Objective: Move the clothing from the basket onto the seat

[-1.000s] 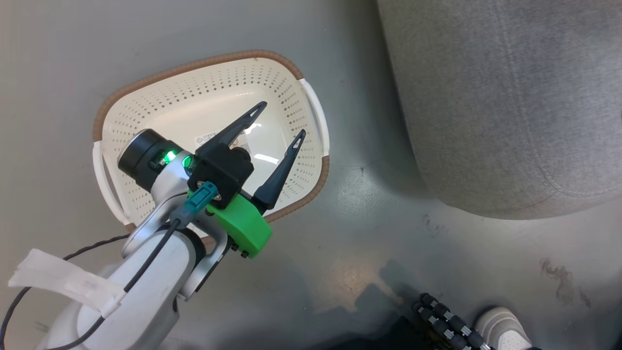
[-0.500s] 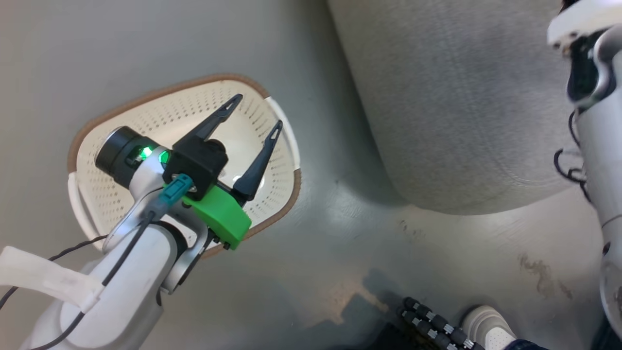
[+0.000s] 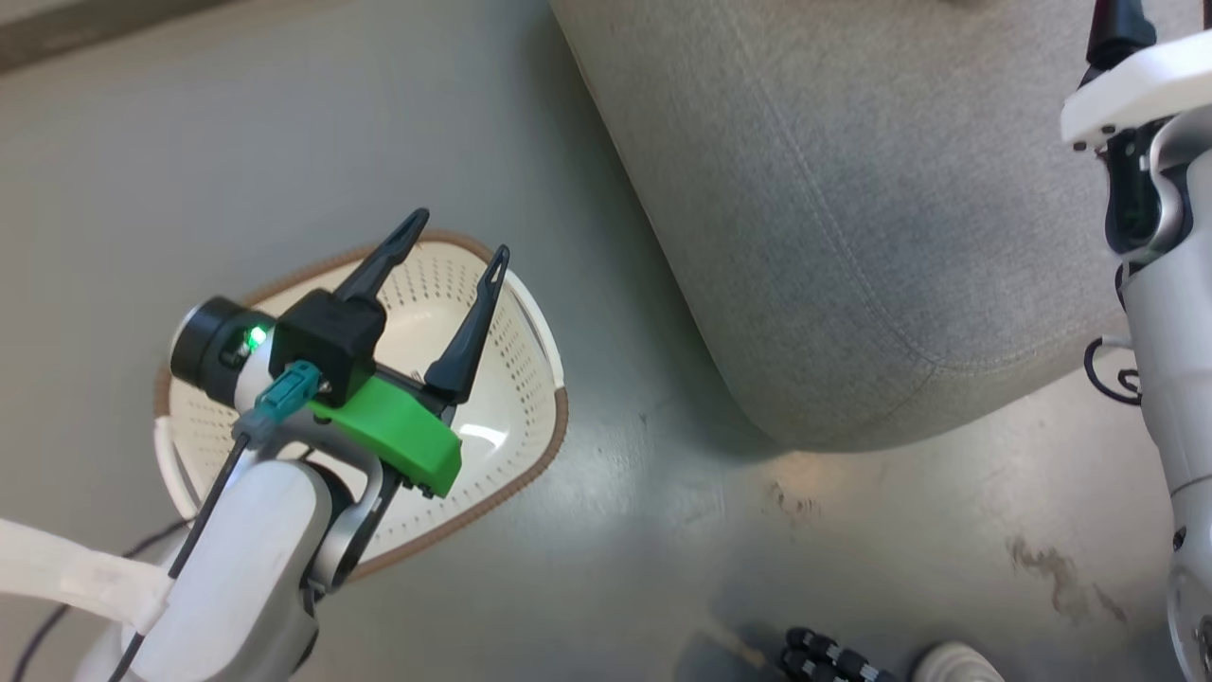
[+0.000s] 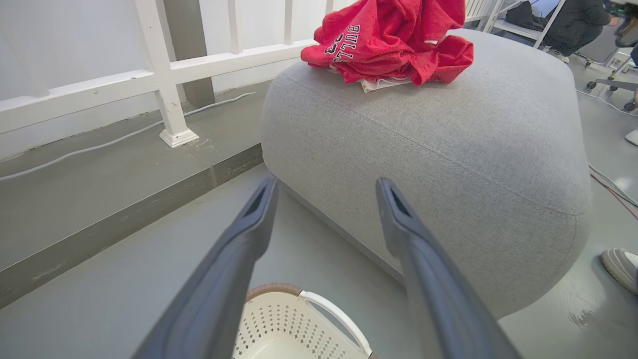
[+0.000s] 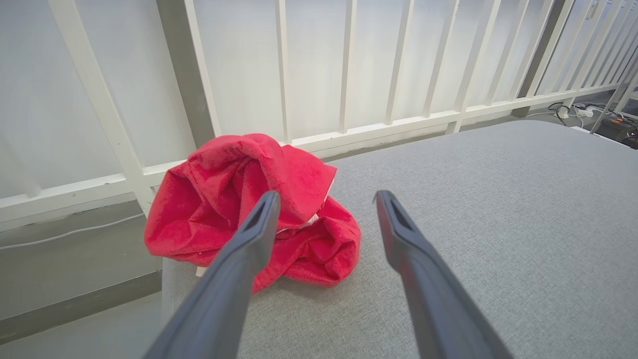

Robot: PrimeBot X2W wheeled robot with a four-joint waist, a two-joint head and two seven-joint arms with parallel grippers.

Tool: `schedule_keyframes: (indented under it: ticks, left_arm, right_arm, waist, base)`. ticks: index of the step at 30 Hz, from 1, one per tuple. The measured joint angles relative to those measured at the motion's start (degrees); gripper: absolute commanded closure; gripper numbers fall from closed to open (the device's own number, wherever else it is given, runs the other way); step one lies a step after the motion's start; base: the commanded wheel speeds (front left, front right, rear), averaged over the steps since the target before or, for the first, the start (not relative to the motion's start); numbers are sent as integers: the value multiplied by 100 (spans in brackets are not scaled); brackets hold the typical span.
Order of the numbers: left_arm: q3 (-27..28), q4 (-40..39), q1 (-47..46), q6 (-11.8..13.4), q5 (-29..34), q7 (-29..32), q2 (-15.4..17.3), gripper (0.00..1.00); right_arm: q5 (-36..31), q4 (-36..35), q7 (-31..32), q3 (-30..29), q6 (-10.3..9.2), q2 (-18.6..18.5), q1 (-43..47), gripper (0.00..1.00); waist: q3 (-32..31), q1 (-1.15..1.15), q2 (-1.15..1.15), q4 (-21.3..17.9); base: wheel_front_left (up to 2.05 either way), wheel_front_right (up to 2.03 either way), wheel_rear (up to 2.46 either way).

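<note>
Red crumpled clothing (image 5: 219, 199) on rounded grey fabric seat (image 4: 448, 149); perforated cream basket (image 3: 514, 405) nearby; left gripper (image 3: 458, 235), right gripper (image 5: 326, 195) jaws apart.

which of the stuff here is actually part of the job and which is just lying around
Part of the job:
red clothing, piled on top of the grey seat
white basket, on the floor beside the seat

Just lying about:
white railing
a person's shoe

Even, bright light, a pale glare on the floor (image 3: 833, 469) beside the seat (image 3: 852, 237), wrist-view fingers (image 4: 224, 279) softly blurred
</note>
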Motion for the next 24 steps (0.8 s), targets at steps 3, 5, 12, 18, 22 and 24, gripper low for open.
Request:
schedule_keyframes:
  ticks: [3, 5, 12, 18, 22, 24]
  left_arm:
    - [93, 132, 134, 54, -163, -151, -87, 0]
    - [165, 196, 227, 80, -229, -264, -141, 0]
    - [379, 483, 609, 205, -398, -653, -265, 0]
    - [625, 692, 965, 311, -609, -857, -378, 0]
    - [755, 802, 1199, 357, -649, -922, -426, 0]
    - [851, 856, 1330, 376, -658, -945, -471, 0]
  right_arm:
    - [-71, -145, -1, 25, 55, -4, 149, 0]
    - [-115, -234, -1, 58, 90, -3, 235, 0]
    - [-235, -443, -1, 226, 238, 60, 610, 0]
    - [-315, -565, -1, 397, 289, 315, 1083, 0]
    - [-371, -659, -1, 467, 290, 446, 1441, 0]
    - [-371, -716, -1, 474, 289, 522, 1613, 0]
  waist:
    - [-209, 0, 0, 42]
    - [-346, 0, 0, 92]
    - [-793, 0, 0, 408]
    - [-1206, 0, 0, 861]
    - [-1442, 0, 0, 1139]
    - [-1561, 0, 0, 1279]
  base:
    - [0, 0, 0]
    - [0, 0, 0]
    - [0, 0, 0]
    - [0, 0, 0]
    - [0, 0, 0]
    - [0, 0, 0]
